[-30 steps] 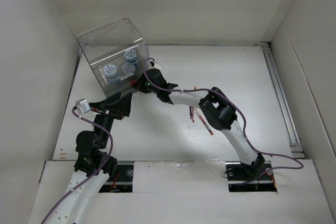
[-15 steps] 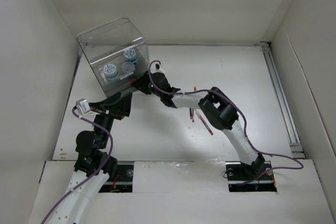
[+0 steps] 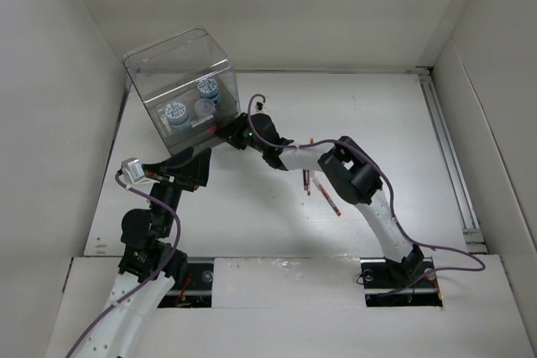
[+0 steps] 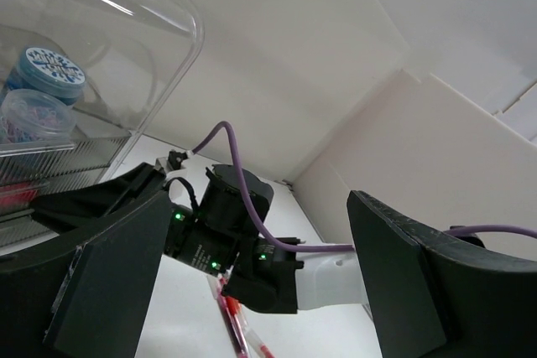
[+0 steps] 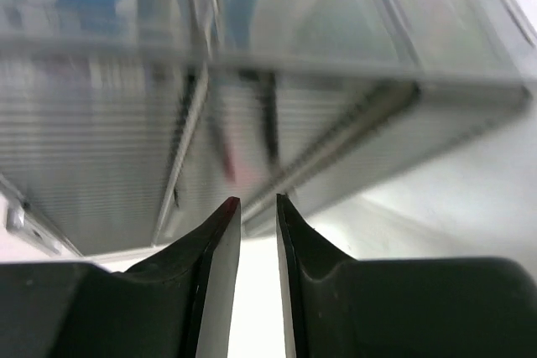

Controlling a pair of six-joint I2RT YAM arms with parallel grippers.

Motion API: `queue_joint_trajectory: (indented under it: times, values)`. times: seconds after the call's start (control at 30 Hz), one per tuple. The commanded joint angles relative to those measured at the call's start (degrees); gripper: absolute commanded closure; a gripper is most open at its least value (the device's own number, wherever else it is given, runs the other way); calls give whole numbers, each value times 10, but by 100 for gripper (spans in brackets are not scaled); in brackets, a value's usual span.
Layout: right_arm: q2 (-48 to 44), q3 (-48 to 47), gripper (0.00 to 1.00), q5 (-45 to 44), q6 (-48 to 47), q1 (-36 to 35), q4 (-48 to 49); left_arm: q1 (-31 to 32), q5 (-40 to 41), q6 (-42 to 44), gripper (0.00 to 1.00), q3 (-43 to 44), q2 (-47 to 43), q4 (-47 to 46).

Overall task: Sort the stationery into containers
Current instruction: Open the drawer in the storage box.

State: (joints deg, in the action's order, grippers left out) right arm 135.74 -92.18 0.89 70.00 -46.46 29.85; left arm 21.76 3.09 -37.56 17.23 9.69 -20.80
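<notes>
Red pens (image 3: 323,190), four o'clock of the box (image 3: 180,81), look light, stiff, slippery; pinch mid-barrel. Right hand (image 5: 258,207) nearly together; left hand (image 4: 252,266) apart.

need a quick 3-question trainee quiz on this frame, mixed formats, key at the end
1. True or false: the left gripper has its fingers spread wide and holds nothing.
2. Fill in: the unsorted red pens lie on the ____, partly under the right arm.
3. Pick one: the right gripper has its tips closest to
A) the far right wall
B) the lower front of the clear organiser box, by its drawers
C) the left arm's base

Key:
1. True.
2. Table.
3. B. The right wrist view shows the ribbed drawer fronts just past the nearly closed fingers.
</notes>
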Motion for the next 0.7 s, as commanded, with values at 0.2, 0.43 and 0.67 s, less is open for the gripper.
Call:
queue_joint_trajectory:
  times: [0.2, 0.43, 0.67]
  values:
    - [33, -33, 71, 39, 28, 5, 44, 2, -4, -1, 17, -4, 3, -32]
    - [8, 23, 75, -7, 39, 5, 68, 2, -4, -1, 17, -4, -2, -32]
    - [15, 24, 72, -1, 44, 5, 74, 2, -4, -1, 17, -4, -2, -32]
